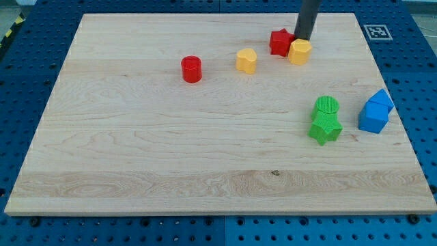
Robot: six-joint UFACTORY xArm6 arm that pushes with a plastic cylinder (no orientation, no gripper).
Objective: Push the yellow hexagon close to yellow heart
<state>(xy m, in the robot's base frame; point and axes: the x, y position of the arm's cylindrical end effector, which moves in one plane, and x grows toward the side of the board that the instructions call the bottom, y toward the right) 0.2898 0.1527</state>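
Two yellow blocks, task unfinished — yellow hexagon (300, 51) at board's one o'clock, touching red block (279, 42); yellow heart (246, 60) near, at its nine o'clock. My tip (301, 39) — fingerless rod — touches hexagon's twelve o'clock. Short push left remains.

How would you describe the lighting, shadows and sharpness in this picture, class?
Camera view: lighting is soft and even, with no strong glare on the wooden board; blocks such as the red cylinder cast only faint, short shadows; everything is fairly sharp, including my tip behind the yellow hexagon; the board's edges converge through perspective.
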